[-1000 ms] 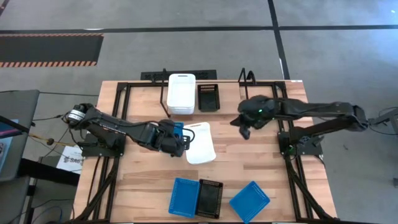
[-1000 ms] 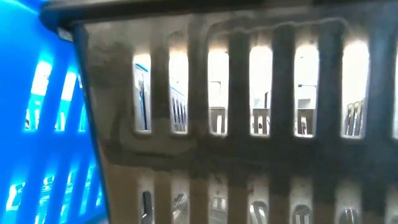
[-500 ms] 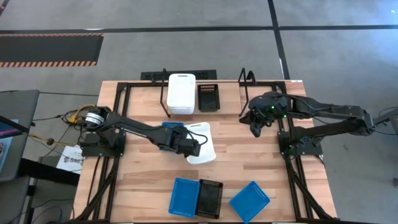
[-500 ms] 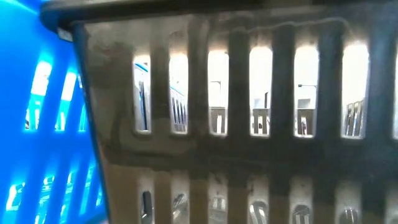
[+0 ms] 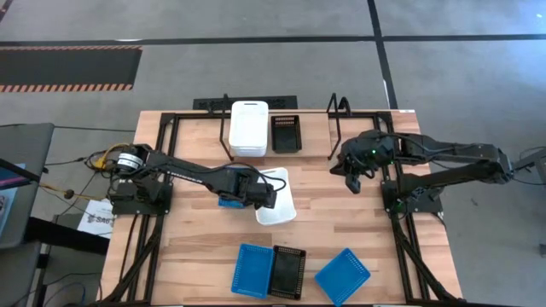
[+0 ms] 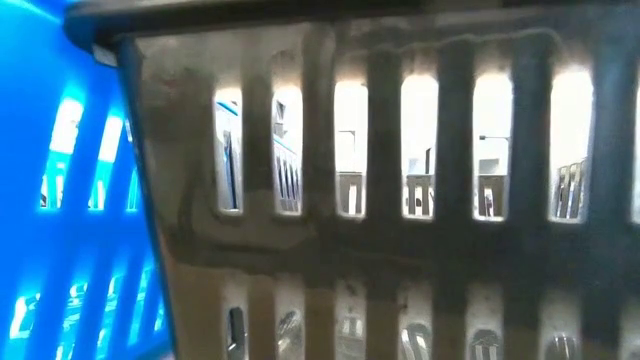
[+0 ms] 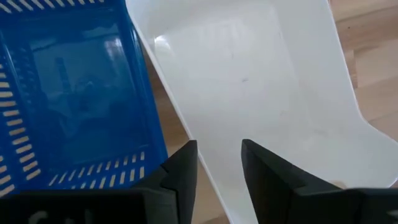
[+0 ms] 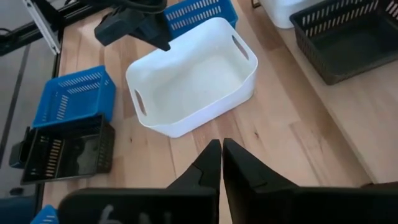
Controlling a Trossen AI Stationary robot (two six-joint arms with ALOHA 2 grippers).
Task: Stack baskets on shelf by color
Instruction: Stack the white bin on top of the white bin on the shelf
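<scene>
the left gripper (image 5: 271,198) is hovering part-open over the left rim of the loose white basket (image 5: 277,196) at table centre, a blue basket (image 7: 74,93) touching it at nine o'clock. sorting looks mid-way: next the fingers must close on that rim and carry it to the shelf (image 5: 337,111) at twelve o'clock. the right gripper (image 5: 352,181), nearly closed and empty, is waiting at three o'clock above the wooden table (image 5: 196,256), grey floor (image 5: 256,68) beyond.

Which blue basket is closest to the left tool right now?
The blue basket beside the white basket at mid-table, right under the left tool; the other two sit along the near edge.
</scene>
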